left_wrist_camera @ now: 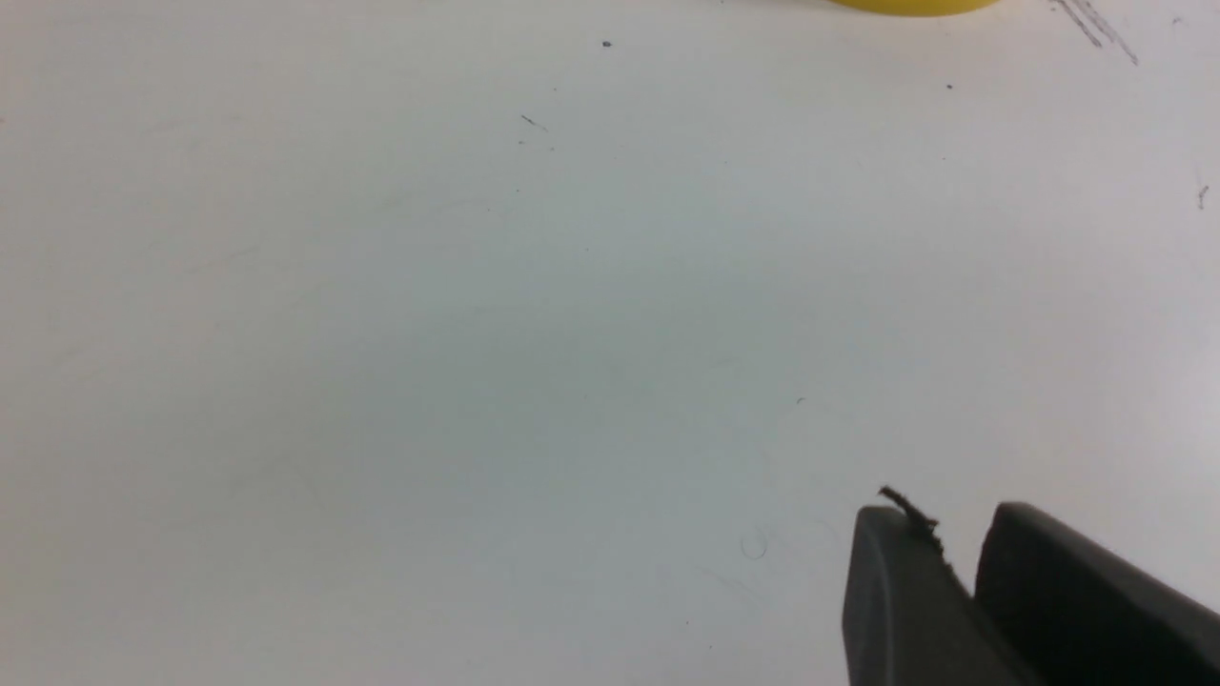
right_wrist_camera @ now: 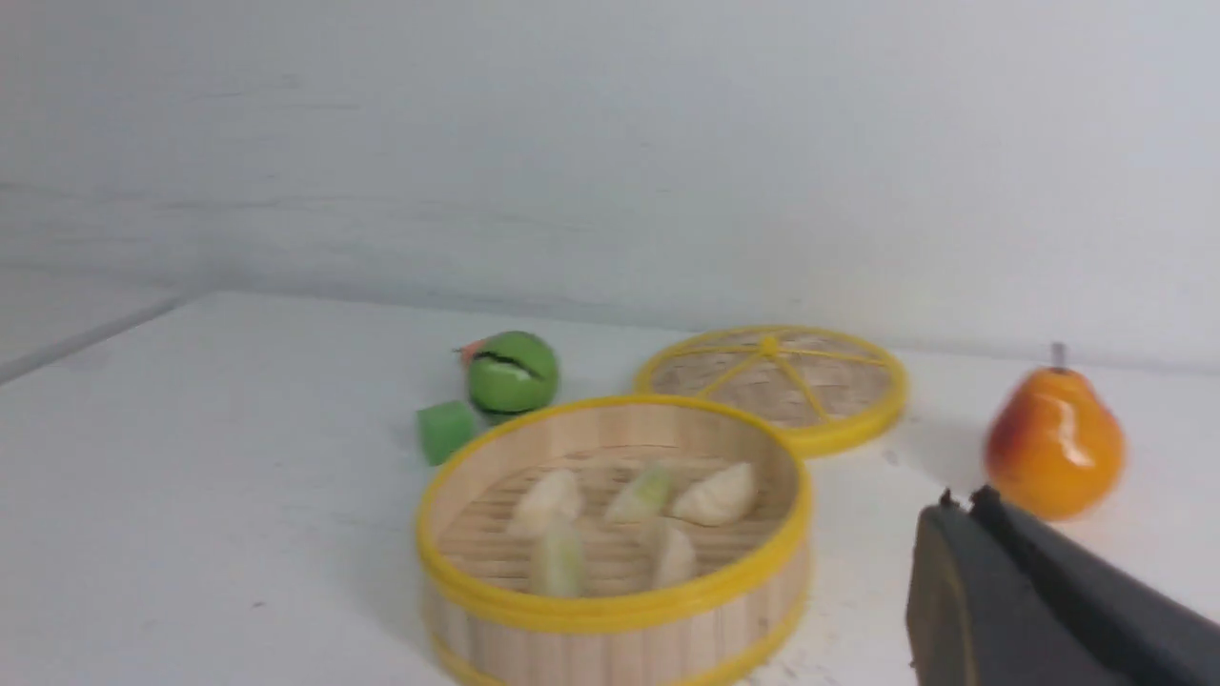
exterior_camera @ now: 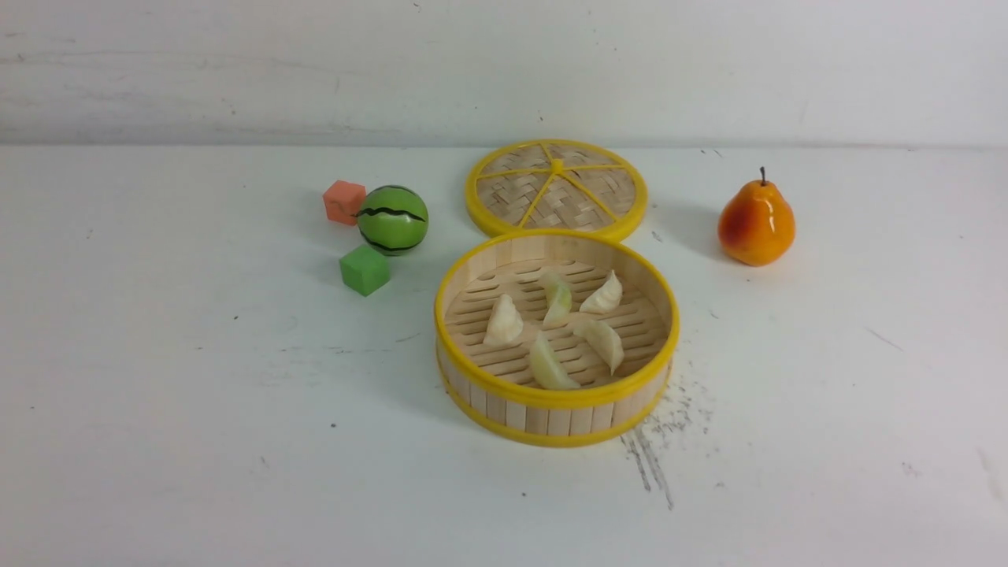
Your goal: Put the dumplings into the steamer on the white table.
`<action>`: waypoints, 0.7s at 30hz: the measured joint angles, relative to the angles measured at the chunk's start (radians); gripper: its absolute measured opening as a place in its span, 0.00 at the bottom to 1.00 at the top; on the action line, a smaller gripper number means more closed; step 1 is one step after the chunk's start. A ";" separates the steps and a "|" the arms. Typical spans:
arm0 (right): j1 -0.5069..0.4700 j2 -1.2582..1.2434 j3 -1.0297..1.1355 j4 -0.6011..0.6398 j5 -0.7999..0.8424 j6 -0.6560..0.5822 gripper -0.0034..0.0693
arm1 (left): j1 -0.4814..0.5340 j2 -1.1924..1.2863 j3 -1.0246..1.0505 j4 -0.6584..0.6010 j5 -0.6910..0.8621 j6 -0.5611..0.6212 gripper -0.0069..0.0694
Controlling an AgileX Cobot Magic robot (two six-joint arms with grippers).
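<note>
The steamer stands in the middle of the white table, a round bamboo basket with yellow rims. Several pale dumplings lie on its slatted floor, none outside it. Neither arm shows in the front view. In the left wrist view my left gripper hangs over bare table, its dark fingers a little apart with nothing between them; a sliver of the steamer's rim shows at the frame edge. My right gripper is shut and empty, off to the side of the steamer and its dumplings.
The flat woven lid lies just behind the steamer. A pear stands at the right. To the left are a watermelon ball, an orange cube and a green cube. Dark scratch marks run before the steamer.
</note>
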 joint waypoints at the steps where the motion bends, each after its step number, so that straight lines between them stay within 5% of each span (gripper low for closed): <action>1: -0.042 -0.037 0.032 0.000 -0.001 0.000 0.02 | 0.000 0.000 0.000 0.000 0.000 0.000 0.25; 9: -0.311 -0.219 0.158 -0.077 0.153 0.000 0.02 | 0.000 0.000 0.000 0.000 0.000 0.001 0.26; 21: -0.358 -0.243 0.159 -0.115 0.415 0.000 0.02 | 0.000 0.000 0.000 0.000 0.003 0.001 0.28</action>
